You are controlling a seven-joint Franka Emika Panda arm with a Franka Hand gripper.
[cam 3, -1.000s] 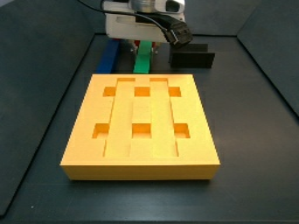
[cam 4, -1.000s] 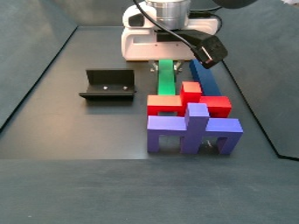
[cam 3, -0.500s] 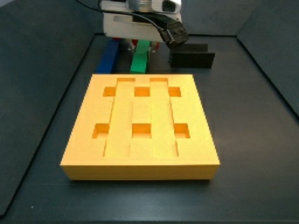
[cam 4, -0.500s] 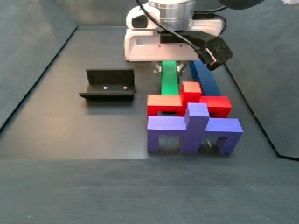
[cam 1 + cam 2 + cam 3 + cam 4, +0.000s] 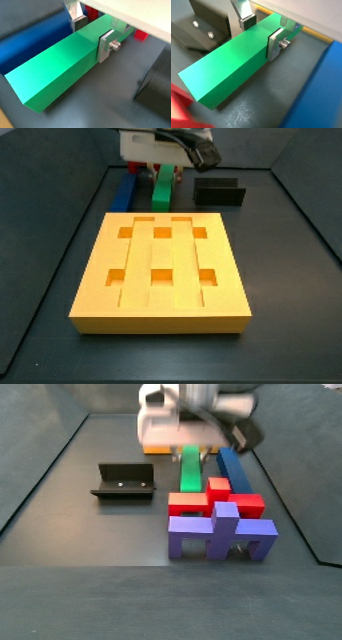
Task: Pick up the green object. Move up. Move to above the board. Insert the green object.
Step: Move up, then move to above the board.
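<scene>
The green bar (image 5: 162, 188) is at the far end of the worktop (image 5: 287, 278), at 12 o'clock from the board (image 5: 160, 268) in a side view, with its long axis running from 12 to 6, in line with the board's grooves. A blue bar (image 5: 123, 192) lies just beside it, parallel, at its 9 o'clock; a black block (image 5: 221, 192) sits near at its 3 o'clock.

The gripper (image 5: 92, 31) sits directly over the bar's middle, so the bar runs from between the fingers toward the board. In both wrist views the silver fingers (image 5: 276, 43) straddle the bar across its narrow width, pads flat against both long faces: the gripper looks clenched on the green bar, with no gap to be seen. The bar is leaving the floor.

By my reading, the pick is made, and the lift is under way; the grip is near the middle.
</scene>
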